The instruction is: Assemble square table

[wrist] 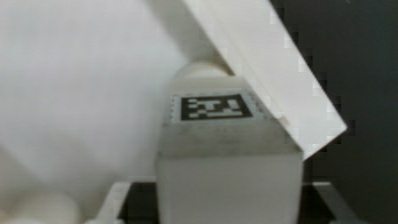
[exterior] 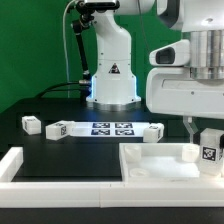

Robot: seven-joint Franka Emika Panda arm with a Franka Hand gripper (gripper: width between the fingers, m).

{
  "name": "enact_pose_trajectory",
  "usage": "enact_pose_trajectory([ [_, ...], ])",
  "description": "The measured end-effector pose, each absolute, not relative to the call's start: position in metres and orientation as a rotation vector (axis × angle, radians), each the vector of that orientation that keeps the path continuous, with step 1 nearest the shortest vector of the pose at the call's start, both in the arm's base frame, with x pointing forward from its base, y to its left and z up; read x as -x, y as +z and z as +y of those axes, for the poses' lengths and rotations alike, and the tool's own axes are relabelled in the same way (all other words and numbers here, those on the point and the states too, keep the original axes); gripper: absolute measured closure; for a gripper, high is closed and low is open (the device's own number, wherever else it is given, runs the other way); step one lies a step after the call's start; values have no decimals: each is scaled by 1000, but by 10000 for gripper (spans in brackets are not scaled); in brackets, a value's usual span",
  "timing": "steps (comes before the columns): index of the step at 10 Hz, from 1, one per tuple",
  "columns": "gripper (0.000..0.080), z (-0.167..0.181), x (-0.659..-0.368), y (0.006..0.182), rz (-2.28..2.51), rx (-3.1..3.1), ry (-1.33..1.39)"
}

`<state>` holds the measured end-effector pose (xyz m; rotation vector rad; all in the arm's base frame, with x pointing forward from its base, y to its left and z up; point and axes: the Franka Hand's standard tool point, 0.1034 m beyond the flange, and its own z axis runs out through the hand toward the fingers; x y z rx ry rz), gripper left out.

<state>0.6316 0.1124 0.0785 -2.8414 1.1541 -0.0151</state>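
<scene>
The hand (wrist: 222, 203) was closed on a leg (wrist: 217, 150), a finger (wrist: 118, 203) pressed to each flat side. In the exterior view the hand (exterior: 203, 137) carried that leg (exterior: 208, 152) upright, its long axis in line with the fingers and its free end pointing straight down away from the wrist. One tag faced the wrist camera.

My read on handling: it's a chunky hard plastic piece, so stiff, light and not something you'd crush. The faces look smooth though, so I'd expect it to twist in the grip if it were pinched near an end. Grabbing across the two flat sides around mid-length, not near the upper end like it was here, seemed the safe place.

Just under the hand sat the square panel (exterior: 158, 165), flat on the tabletop (exterior: 100, 152) with its raised rim (wrist: 249, 60) touching or nearly touching the leg tip. I couldn't tell whether the leg was seated or only hovering.

Farther out from the hand a spare leg (exterior: 152, 131) lay on its side. Beyond that was the marker board (exterior: 112, 128), then a second loose leg (exterior: 58, 129) and a third loose leg (exterior: 31, 125), both well apart from the hand.
</scene>
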Motion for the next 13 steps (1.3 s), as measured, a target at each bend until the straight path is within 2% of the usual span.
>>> enact_pose_trajectory([
  [2, 502, 112, -632, 78, 1686, 2475, 71],
  [6, 502, 111, -630, 77, 1980, 2218, 107],
  [7, 444, 112, -629, 77, 1951, 2243, 104],
  [8, 279, 112, -629, 77, 1891, 2292, 98],
  [9, 279, 116, -629, 79, 1673, 2485, 77],
  [10, 177, 120, -629, 80, 1483, 2596, 53],
  [13, 151, 117, -628, 78, 1105, 2773, -4],
])
